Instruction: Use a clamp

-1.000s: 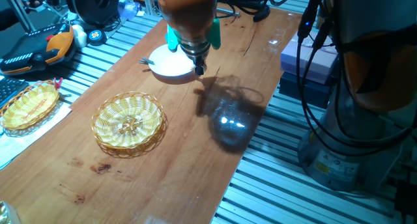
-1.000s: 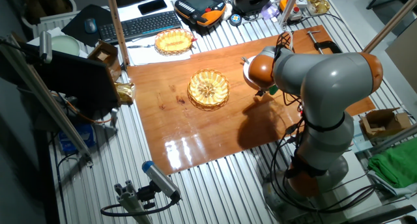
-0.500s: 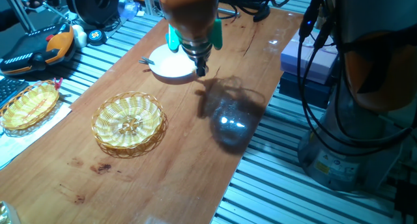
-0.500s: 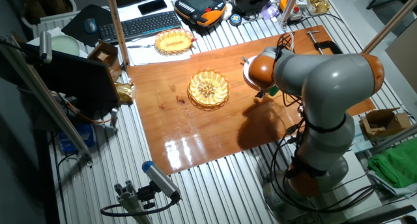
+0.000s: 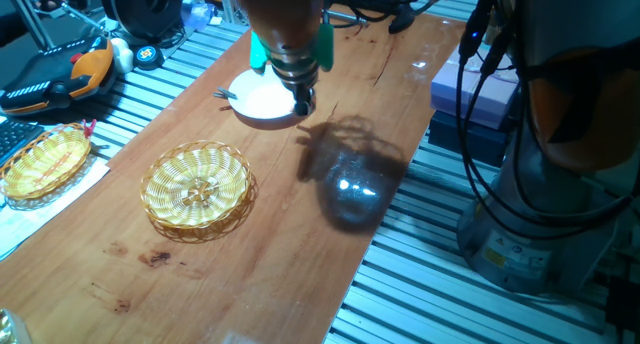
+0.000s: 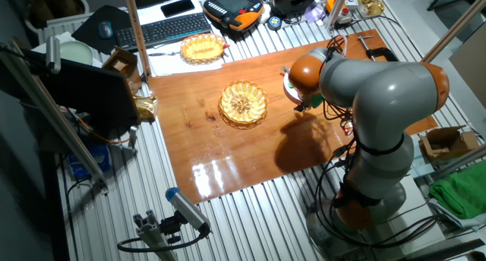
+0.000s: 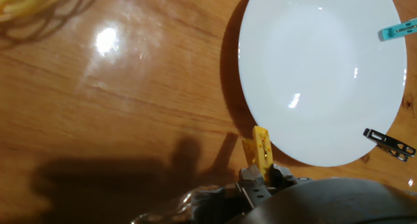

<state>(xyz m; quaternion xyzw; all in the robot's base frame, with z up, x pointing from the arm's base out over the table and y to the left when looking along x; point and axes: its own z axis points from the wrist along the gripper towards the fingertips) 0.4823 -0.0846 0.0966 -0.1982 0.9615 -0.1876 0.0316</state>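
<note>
Yellow plastic shows at the bottom of the hand view: the clamp (image 7: 260, 152) sticks up from between the fingers of the claw (image 7: 258, 178), which is closed upon it, its tip overlapping the near rim of a white plate (image 7: 313, 74). Beyond, on the plate's far edge, lies a small turquoise clip (image 7: 397, 30), and a dark clip (image 7: 389, 142) rests beside the rim. In one fixed view the claw (image 5: 304, 104) hangs at the plate's (image 5: 255, 96) edge above the wooden desk (image 5: 250, 244), with a round wicker basket (image 5: 197, 189) well apart.
</note>
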